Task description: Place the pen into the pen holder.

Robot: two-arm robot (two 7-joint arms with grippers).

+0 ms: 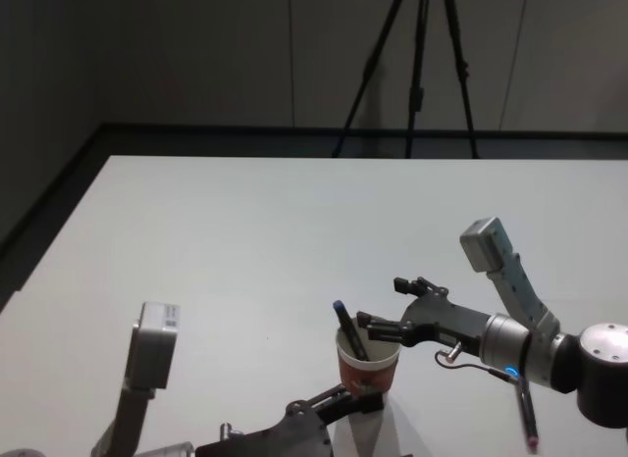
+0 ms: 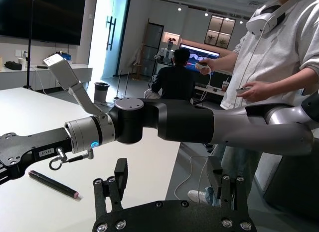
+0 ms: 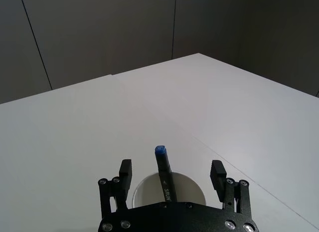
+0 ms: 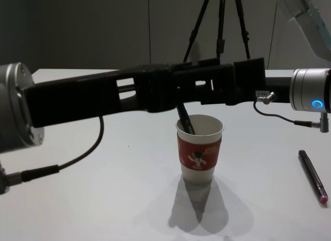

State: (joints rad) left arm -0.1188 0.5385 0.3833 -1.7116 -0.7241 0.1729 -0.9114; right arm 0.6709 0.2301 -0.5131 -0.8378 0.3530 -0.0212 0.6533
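Pen (image 1: 348, 337) seated; release looks done
Right hand (image 3: 171, 168), fingers apart, flanks it from 3 o'clock as it stands in the pen holder (image 4: 199, 158), leaning toward 11 o'clock. Left hand (image 2: 168, 173), also apart, sits at the holder's 7 o'clock. A second pen (image 4: 313, 176) lies on the desk (image 1: 245, 241) at 4 o'clock.

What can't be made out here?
- Lower end of the dark blue-capped pen: inside the white paper cup with red sleeve, head and chest views.
- Its top, chest view: behind the left pincer and right pincer.
- Far end of the dark pink-tipped pen on the white table, head view: under the right arm.
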